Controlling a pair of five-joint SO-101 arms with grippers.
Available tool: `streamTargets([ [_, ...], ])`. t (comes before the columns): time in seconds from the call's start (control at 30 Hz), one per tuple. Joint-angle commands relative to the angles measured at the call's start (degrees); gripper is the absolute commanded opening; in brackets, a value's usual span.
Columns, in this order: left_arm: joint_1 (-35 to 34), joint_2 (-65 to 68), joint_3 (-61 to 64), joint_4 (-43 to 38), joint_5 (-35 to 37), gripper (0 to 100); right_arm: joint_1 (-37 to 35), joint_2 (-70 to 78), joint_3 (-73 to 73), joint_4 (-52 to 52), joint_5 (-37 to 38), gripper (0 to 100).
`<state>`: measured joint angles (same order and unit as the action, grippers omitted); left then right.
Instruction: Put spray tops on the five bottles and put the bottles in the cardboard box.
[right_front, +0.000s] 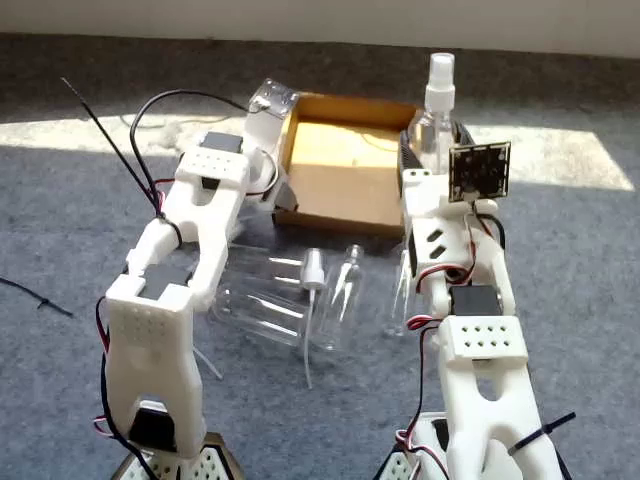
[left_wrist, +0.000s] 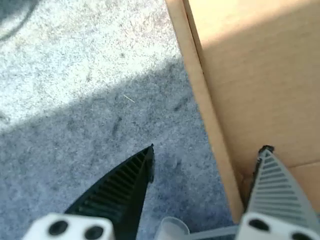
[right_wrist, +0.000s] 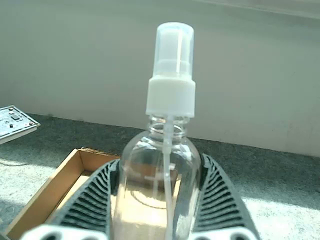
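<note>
- Bottle (right_front: 432, 135) with a spray top (right_wrist: 170, 75) stands upright in my right pincer (right_wrist: 160, 162), clamped at its body, over the cardboard box's (right_front: 335, 222) right wall; its base is hidden.
- Left pincer (left_wrist: 207, 148): spread wide, empty, straddling the box's left wall.
- Clear bottles (right_front: 340, 290) and a second spray top (right_front: 313, 272) lie loose on the table (right_front: 560, 260); the left arm (right_front: 190, 250) hides some, so I can't count them.

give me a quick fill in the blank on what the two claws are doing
The right claw holds the bottle ____.
Its spray top is coloured ____.
The empty left claw is ____ at the cardboard box's edge.
Missing: upright, white, open.
</note>
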<state>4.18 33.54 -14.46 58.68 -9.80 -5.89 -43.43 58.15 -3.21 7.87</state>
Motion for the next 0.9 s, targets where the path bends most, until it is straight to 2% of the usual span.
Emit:
streamTargets([
  [0.0,-1.1,-4.88,-1.8,1.49,-0.44,30,0.48,-0.4,-3.74,-1.01,0.62,0.4],
  [0.33,-1.36,-18.68,3.3,4.75,-0.18,30,0.4,-0.4,-3.74,-0.92,0.62,0.4],
  [0.47,-3.38,-29.85,3.91,7.47,0.79,30,0.4,-0.48,-3.82,-0.92,0.26,0.4],
  [0.53,-4.09,-37.93,4.0,11.96,3.16,30,-0.57,-0.48,-3.82,-0.04,0.53,0.4],
  [0.67,-3.74,-56.04,7.6,22.59,3.16,31,-4.7,-3.56,-4.7,10.86,0.09,0.4],
  [0.87,3.82,-79.78,29.76,20.92,3.16,31,-9.63,-7.52,-11.3,22.2,-13.45,0.4],
])
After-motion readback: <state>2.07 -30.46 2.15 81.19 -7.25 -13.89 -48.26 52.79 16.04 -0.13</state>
